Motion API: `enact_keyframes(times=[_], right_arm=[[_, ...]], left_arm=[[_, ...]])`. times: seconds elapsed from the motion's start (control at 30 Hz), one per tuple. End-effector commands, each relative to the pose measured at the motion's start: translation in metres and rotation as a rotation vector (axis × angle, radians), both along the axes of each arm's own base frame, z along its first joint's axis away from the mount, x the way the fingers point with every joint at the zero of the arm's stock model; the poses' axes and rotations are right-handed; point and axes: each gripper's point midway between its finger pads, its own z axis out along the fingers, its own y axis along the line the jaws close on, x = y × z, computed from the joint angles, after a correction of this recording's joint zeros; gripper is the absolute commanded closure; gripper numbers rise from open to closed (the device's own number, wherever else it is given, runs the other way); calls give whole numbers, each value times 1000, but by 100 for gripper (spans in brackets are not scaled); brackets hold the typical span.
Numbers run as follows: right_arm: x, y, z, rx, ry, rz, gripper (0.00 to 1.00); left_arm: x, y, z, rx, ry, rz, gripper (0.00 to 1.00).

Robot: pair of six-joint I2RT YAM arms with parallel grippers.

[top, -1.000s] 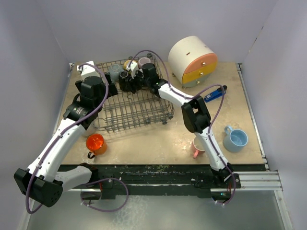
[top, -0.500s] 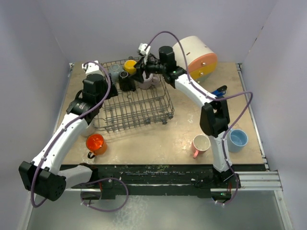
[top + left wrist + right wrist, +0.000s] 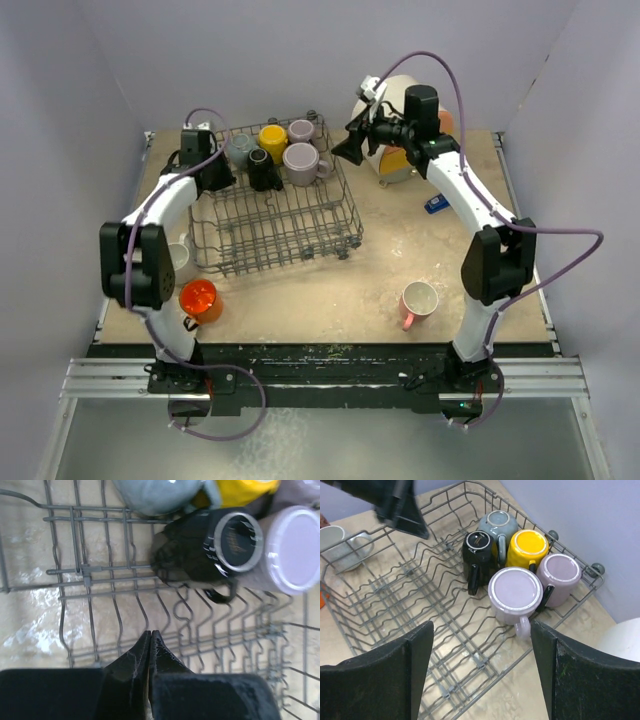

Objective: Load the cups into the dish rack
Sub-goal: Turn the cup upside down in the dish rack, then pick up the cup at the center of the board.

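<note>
Left jaws: clenched, empty, over dish rack (image 3: 82, 571).
Right jaws: spread, empty.
Risk: a careless left swing could clip black cup (image 3: 200, 555), tipping it over.

Nothing here can be read. The black mug (image 3: 202, 552), at the upper right of the left wrist view, has a faint stamp on its upturned base, too blurred to make out.

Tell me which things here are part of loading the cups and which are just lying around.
Part of the job: dish rack, five cups in it, orange cup, pink cup, white cup.
Just lying around: white drum, small blue thing.
</note>
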Motion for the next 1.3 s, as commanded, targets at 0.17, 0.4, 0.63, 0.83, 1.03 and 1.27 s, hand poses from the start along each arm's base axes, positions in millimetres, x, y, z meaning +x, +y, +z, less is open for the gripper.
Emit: enact_keyframes(times=[0.17, 0.4, 0.63, 0.83, 1.03, 1.27], right_arm=[[-26, -6, 13, 39, 32, 35, 19], [-32, -8, 9, 41, 55, 37, 19], [-33, -6, 4, 53, 80, 41, 20], [-36, -7, 1, 50, 90, 41, 20], [-40, -7, -1, 51, 98, 49, 20], [-42, -5, -2, 56, 106, 60, 20]], left_arm=[[79, 0, -48, -4, 72, -60, 100], [100, -19, -64, -108, 71, -67, 100], [111, -56, -66, -136, 44, -144, 96], [111, -65, -68, -134, 51, -154, 92], [106, -59, -60, -102, 34, -153, 88], [110, -59, -39, -123, -24, -155, 82]])
